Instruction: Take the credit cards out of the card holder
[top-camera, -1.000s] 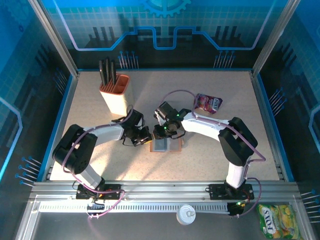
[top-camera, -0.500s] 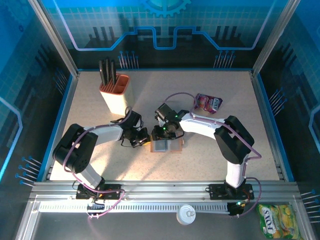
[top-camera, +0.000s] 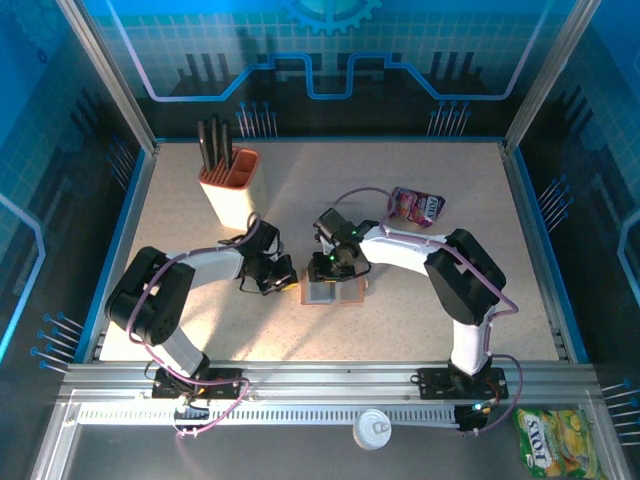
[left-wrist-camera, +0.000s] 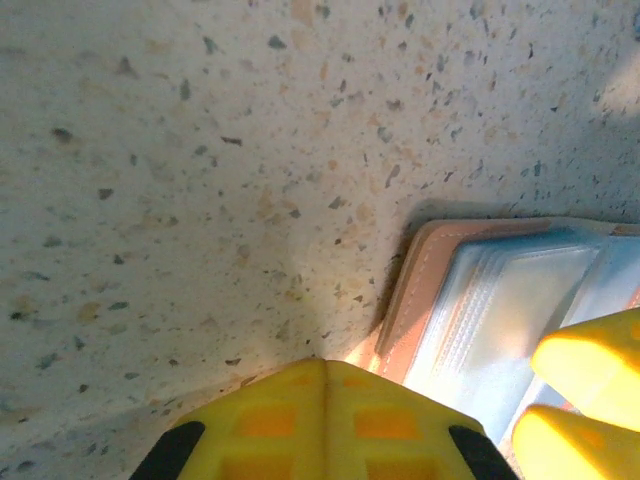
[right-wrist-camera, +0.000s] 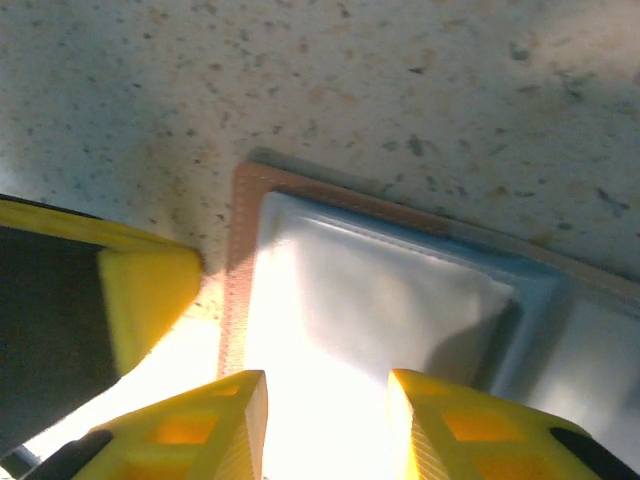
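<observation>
Widened since the earlier frame, right gripper is held part-spread above card holder; left gripper, pressed together, is set beside it.

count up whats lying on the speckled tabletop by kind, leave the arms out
knife block: 1
snack pouch: 1
card holder: 1
total: 3
</observation>
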